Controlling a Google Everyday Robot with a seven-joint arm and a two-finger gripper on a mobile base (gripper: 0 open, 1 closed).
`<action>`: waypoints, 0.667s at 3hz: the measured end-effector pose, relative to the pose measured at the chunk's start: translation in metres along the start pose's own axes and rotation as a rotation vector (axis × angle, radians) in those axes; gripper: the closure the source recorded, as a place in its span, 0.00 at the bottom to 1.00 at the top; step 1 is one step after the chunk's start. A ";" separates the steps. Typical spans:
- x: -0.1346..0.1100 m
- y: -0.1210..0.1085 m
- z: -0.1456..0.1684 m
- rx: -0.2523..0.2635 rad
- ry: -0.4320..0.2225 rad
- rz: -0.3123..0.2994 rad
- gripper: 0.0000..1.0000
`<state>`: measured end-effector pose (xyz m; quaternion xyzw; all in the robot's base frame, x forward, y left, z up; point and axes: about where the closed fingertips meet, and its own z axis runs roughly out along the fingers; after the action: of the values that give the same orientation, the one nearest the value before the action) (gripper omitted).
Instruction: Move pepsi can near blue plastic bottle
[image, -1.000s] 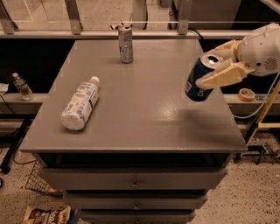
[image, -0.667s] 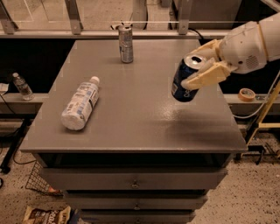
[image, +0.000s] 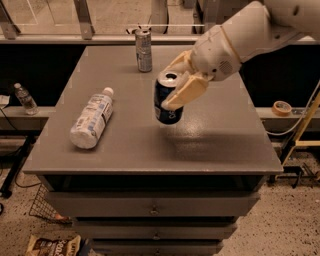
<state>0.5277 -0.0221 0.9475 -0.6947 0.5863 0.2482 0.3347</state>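
The pepsi can (image: 167, 109), dark blue with a silver top, hangs upright in the air over the middle of the grey cabinet top (image: 220, 135). My gripper (image: 179, 86) is shut on the pepsi can, its cream fingers (image: 181, 94) wrapped around the can's upper part. The blue plastic bottle (image: 92, 119), whitish with a white cap and a pale label, lies on its side at the left of the top, cap pointing away. The can is about a bottle's length to the right of it.
A slim silver-grey can (image: 144, 50) stands at the back of the top. A tiny clear water bottle (image: 24, 98) stands on a ledge at the left. A tape roll (image: 282, 107) lies on the ledge at the right. A snack bag (image: 52, 246) lies on the floor.
My gripper has carried the pepsi can leftward from the right edge of the top to above its middle, closer to the bottle. The bottle and silver can have not moved.
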 end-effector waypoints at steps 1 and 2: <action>-0.004 -0.003 0.041 -0.093 0.020 -0.018 1.00; -0.010 -0.006 0.070 -0.162 -0.003 -0.024 1.00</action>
<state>0.5347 0.0374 0.9099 -0.7262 0.5554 0.2917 0.2812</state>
